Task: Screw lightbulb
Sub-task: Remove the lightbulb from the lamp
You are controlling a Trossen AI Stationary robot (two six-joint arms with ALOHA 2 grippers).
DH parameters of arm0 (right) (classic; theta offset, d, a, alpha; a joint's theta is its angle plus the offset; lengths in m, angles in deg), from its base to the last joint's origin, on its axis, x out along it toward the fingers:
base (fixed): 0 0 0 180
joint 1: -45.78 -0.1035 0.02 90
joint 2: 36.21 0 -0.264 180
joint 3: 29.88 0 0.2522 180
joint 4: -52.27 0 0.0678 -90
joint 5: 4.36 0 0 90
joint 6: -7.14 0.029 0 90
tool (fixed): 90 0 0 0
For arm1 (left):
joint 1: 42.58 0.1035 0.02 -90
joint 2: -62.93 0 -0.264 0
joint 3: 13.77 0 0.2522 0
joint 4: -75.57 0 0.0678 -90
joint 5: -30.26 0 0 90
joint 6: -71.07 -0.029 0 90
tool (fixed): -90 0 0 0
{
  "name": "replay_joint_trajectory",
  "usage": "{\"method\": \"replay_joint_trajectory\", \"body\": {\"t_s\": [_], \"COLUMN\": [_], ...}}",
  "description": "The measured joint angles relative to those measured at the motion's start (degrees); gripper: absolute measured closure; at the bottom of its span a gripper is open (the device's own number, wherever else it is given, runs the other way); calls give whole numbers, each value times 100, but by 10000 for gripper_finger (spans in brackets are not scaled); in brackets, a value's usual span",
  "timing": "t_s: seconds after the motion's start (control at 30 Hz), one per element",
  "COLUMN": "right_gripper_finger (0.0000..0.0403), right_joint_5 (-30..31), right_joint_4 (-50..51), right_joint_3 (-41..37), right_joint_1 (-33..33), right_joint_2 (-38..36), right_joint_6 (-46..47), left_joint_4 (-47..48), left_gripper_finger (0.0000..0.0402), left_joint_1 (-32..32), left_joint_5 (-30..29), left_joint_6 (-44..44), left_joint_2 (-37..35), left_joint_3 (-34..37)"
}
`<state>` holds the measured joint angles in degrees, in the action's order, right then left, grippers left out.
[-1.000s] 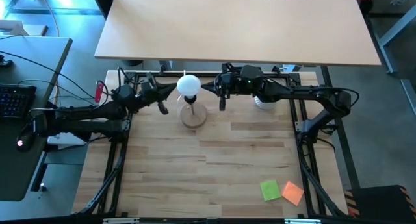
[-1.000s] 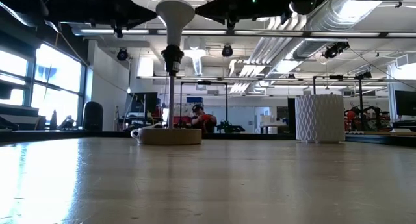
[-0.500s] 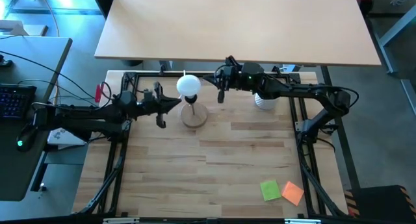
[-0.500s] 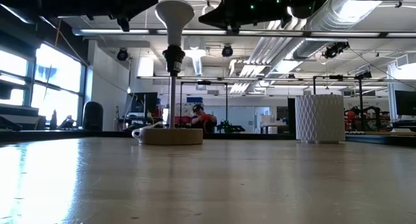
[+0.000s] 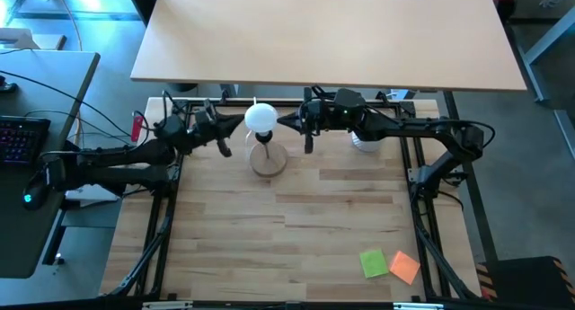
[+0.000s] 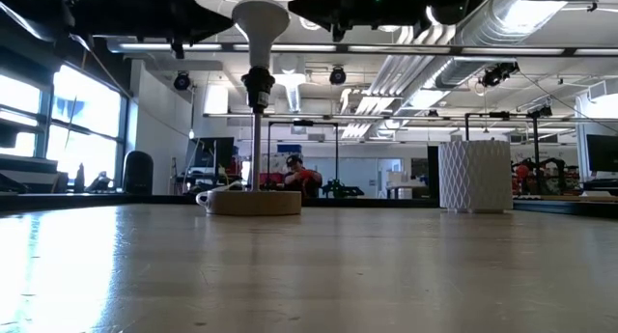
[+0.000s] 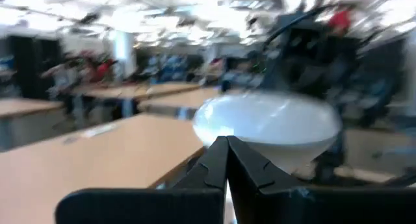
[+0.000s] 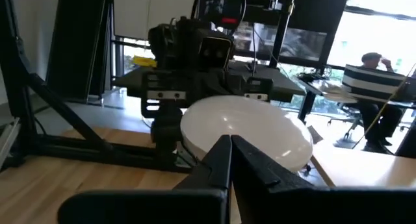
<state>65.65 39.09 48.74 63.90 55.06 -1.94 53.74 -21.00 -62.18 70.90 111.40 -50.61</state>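
over table (image 5: 296,220), closed pincers flank lightbulb (image 5: 260,118).

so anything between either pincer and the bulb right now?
Nothing visible. The lightbulb sits on top of the lamp base, with the left pincer shut on one side of it and the right pincer shut on the other. Both wrist views show the globe straight ahead of the closed tips, unobstructed.

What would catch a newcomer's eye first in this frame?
The white lightbulb stands high on the wooden lamp base at the table's far edge. The left gripper and right gripper, both shut, point at it from either side. On the near right lie a green sticky note and an orange sticky note.
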Motion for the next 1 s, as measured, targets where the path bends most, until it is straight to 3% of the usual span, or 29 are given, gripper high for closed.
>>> {"method": "replay_joint_trajectory", "body": {"t_s": [0.1,0.23,0.47,0.7,0.87,1.0], "right_gripper_finger": [401,401,401,401,401,401], "right_joint_5": [-22,89,1100,1414,1617,1606], "right_joint_4": [-156,-258,-238,-94,377,1042], "right_joint_3": [0,4,21,-7,-7,-2], "right_joint_1": [-1,58,191,259,245,188], "right_joint_2": [85,168,196,215,3,-403], "right_joint_6": [8,22,26,-19,-288,-608], "left_joint_4": [-398,-504,-678,-522,409,942], "left_gripper_finger": [402,402,401,402,402,401], "left_joint_1": [108,8,-684,-1198,-1311,-1374], "left_joint_5": [544,639,1131,684,84,-916], "left_joint_6": [140,345,344,232,141,3], "left_joint_2": [121,340,633,613,504,398], "left_joint_3": [4,-74,-154,-160,-160,-158]}}
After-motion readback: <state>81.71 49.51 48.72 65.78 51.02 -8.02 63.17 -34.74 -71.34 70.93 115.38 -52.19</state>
